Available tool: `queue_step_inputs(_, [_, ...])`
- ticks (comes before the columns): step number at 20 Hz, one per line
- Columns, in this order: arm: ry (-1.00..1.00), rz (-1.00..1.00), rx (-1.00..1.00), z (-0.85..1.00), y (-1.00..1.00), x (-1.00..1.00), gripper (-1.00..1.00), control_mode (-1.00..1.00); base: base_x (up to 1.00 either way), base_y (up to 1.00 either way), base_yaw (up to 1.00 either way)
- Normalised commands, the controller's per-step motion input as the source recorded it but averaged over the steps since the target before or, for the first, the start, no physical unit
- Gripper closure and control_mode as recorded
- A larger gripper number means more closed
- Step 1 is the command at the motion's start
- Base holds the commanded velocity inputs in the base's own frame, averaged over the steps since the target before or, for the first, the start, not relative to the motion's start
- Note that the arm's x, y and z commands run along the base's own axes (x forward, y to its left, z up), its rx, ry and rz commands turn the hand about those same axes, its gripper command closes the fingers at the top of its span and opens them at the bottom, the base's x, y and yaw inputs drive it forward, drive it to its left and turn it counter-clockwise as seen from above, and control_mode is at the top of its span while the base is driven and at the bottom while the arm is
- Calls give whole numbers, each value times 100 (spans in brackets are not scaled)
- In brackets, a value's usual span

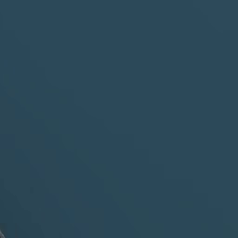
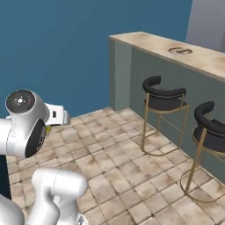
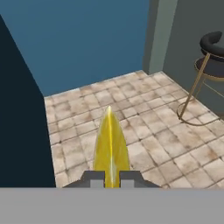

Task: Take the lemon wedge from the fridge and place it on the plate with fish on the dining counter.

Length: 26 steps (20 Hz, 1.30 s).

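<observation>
Lemon wedge sits pinched between the tool's two dark fingertips, yellow point sticking out ahead of them over tan floor tiles. Tool is closed down to the wedge's width, nothing else in its grip. In the right base view the white arm is folded in close to the base, a speck of yellow just under the wrist.

Plate with fish rests on the beige stone surface, well apart from the arm, up and to the right; two black stools with gold legs stand along the surface's grey-green front. Left base view gives plain blue wall.

Step in hand, by my reading: carrying the wedge to the plate. To do it well: keep grip firm but not crushing, since the wedge is tiny & could slip; drive w/ arm tucked; approach clear of stools; lift over the surface edge, lower onto a bare part of the plate beside the fish, then release.
</observation>
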Motion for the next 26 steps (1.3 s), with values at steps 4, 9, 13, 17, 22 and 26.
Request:
queue_step_inputs(4, [0,0,0,0,0,0,100,100,100,66,-45])
queue_step_inputs(9, [0,0,0,0,0,0,100,100,100,71,-46])
queue_step_inputs(13, [0,0,0,0,0,0,100,100,100,78,-49])
queue_step_inputs(17, [0,0,0,0,0,0,100,100,100,73,-55])
queue_step_inputs(22, [0,0,0,0,0,0,100,100,100,47,-60])
queue_step_inputs(26, [0,0,0,0,0,0,100,100,100,32,-60])
